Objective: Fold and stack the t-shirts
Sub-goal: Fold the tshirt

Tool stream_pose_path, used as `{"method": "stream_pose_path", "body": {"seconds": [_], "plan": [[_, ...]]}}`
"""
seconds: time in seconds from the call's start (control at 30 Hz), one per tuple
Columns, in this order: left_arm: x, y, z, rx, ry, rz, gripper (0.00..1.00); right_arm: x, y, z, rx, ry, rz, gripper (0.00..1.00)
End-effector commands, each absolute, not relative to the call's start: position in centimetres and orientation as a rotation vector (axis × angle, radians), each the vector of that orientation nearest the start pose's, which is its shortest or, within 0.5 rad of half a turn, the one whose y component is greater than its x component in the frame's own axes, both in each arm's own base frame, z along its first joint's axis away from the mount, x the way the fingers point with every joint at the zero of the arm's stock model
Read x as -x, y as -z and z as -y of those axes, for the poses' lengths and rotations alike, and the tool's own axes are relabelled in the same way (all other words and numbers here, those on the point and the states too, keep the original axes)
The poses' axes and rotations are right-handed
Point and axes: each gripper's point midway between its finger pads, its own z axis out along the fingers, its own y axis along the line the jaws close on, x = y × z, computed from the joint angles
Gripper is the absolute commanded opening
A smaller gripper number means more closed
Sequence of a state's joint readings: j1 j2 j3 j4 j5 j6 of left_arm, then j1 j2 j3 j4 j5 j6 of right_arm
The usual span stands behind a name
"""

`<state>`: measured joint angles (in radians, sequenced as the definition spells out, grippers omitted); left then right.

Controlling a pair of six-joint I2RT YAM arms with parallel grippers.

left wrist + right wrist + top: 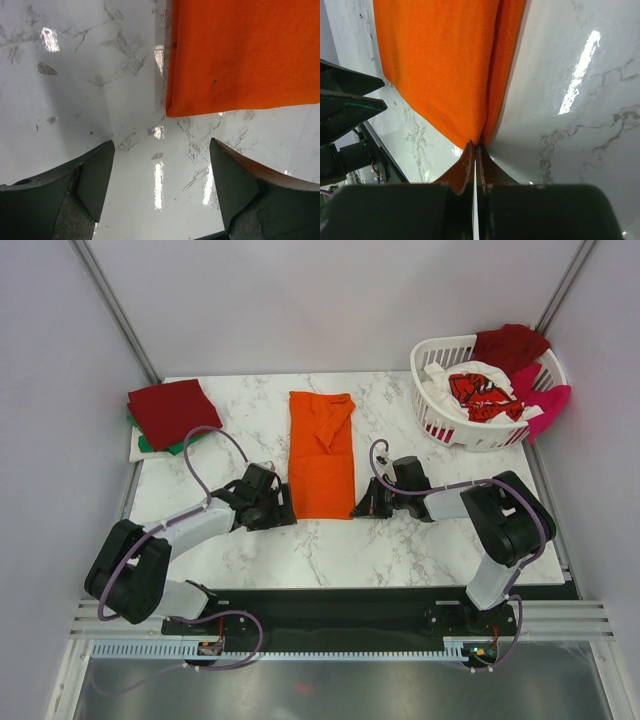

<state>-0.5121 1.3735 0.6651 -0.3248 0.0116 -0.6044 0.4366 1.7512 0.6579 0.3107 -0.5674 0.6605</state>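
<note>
Your right claw [475, 148] pinches the near corner of the orange t-shirt [320, 455] mid-tabletop [400, 540]. Your left claw [161, 145] gapes empty beside the other corner. A dark red t-shirt [165, 410] is stacked far-left, and more t-shirts [480, 390] wait in the basket [430, 412].

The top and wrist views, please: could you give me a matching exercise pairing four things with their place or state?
1 orange t-shirt
2 white printed t-shirt
3 left gripper
4 right gripper

A shut on a cloth corner
B in the basket
C open, holding nothing
D flat on the table

Pairs: 1-D, 2-B, 3-C, 4-A
</note>
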Motion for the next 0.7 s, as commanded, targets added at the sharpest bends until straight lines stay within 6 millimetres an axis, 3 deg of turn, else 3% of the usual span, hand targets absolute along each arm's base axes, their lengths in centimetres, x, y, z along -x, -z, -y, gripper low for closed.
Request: {"method": "stream_pose_path", "body": {"seconds": [0.0,0.27,0.67], "plan": [[-26.2,-2.7,16.4,0.175,0.378,-2.59,0.84,-25.2,1.5,-24.0,0.018,-1.053,-2.645,0.0],[-27.1,-1.2,16.7,0.268,0.408,-2.602,0.59,-25.0,1.9,-23.9,0.021,-1.047,-2.658,0.0],[-25.8,0.0,17.0,0.289,0.459,-2.647,0.36,-25.1,2.1,-23.9,0.022,-1.044,-2.664,0.0]]}}
